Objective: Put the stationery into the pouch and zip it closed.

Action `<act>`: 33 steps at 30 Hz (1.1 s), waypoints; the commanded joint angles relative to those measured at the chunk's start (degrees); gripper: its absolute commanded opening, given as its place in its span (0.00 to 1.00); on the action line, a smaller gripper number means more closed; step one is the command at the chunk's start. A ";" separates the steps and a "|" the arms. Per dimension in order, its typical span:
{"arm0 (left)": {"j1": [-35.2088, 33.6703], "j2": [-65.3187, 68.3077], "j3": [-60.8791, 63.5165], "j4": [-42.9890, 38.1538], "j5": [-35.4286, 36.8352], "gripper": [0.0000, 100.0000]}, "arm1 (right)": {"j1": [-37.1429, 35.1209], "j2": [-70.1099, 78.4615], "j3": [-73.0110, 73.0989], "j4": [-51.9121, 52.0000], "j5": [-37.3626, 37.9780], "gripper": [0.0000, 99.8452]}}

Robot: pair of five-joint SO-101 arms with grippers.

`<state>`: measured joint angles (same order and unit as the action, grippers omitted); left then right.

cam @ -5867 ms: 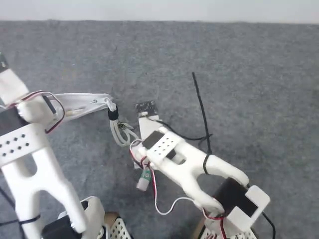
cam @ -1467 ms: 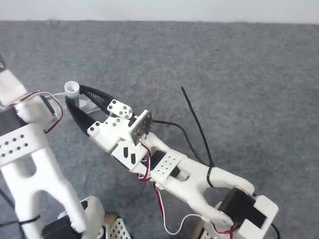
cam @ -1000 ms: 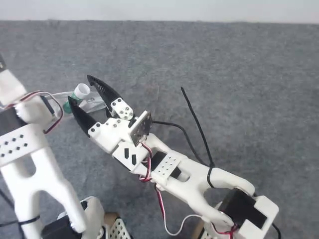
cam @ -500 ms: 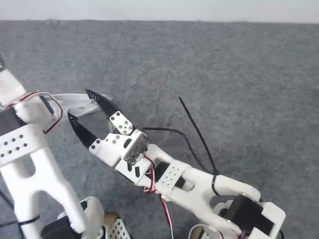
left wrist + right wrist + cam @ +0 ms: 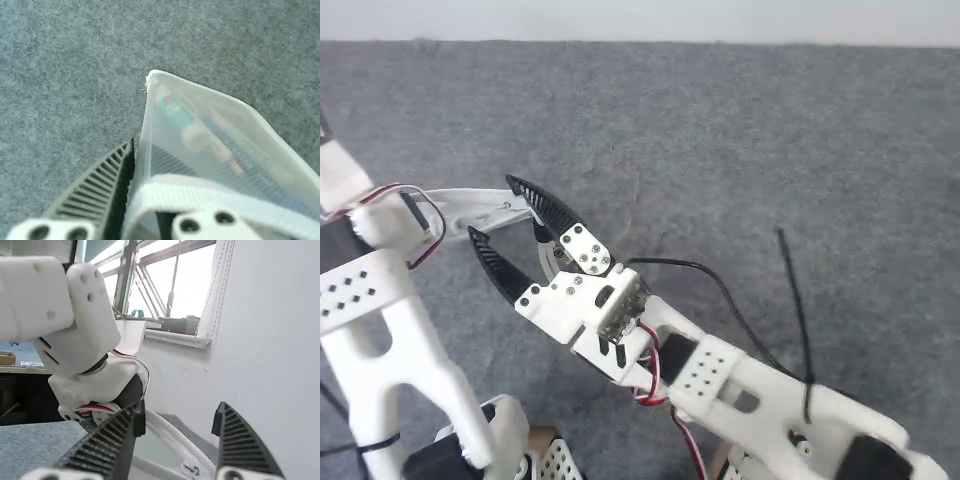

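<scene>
The translucent white mesh pouch (image 5: pixel 470 206) hangs off the grey mat, and my left gripper (image 5: pixel 142 200) is shut on its zipped rim. In the left wrist view the pouch (image 5: pixel 220 145) holds a green-labelled glue stick (image 5: pixel 187 125) and a thin pen-like item beside it. My right gripper (image 5: pixel 491 206) is open, its black fingers (image 5: pixel 545 205) straddling the pouch's free end with nothing between them. In the right wrist view, the right gripper (image 5: pixel 181 409) faces the left arm's white body (image 5: pixel 75 330), with the pouch's white zip edge (image 5: pixel 172 440) below.
Grey felt-like mat (image 5: pixel 740 150) covers the table, with open room to the right and far side. A stiff black cable (image 5: pixel 798 300) sticks up from the right arm. The left arm's white base (image 5: pixel 390 340) stands at the near left.
The glue stick that stood between the right gripper's fingers at the pouch mouth has dropped inside the pouch. The right arm has since drawn back toward the near right, still open.
</scene>
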<state>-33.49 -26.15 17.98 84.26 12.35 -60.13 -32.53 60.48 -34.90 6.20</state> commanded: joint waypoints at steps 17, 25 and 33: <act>-0.62 0.97 1.89 -2.55 0.70 0.01 | 0.22 -29.67 -0.18 49.80 -17.58 0.21; -0.62 0.79 1.89 -2.55 0.70 0.01 | 4.26 -20.70 2.20 40.04 -17.93 0.20; -0.62 0.88 1.89 -2.55 0.70 0.01 | 5.14 -6.46 -1.14 29.76 -17.67 0.20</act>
<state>-33.49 -26.15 18.33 83.30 12.44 -56.44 -42.20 63.30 -2.46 -11.12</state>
